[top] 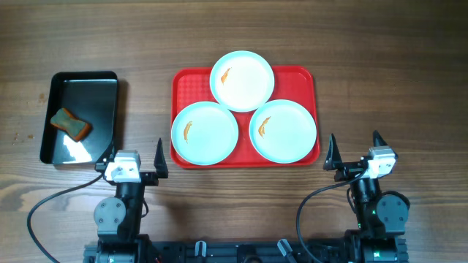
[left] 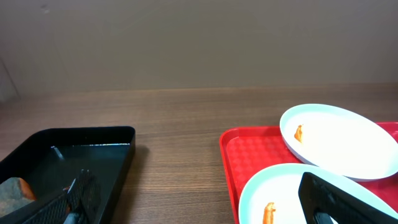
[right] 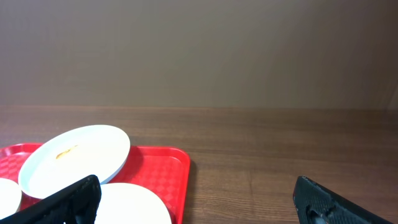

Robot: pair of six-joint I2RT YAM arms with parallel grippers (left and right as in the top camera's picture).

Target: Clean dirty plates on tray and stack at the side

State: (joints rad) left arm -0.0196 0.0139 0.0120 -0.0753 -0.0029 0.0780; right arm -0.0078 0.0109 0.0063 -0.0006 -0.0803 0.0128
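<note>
Showing whole tray [top: 191, 84] overhead only.

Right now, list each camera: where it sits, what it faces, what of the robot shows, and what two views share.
Overhead: above the table, looking down on the tray, the plates, left gripper and right gripper.
Left wrist: low, facing forward over the black tray; own fingers show.
Right wrist: low, facing forward past the tray's right end; own fingers show.
Shared: both wrist views catch the far plate.
</note>
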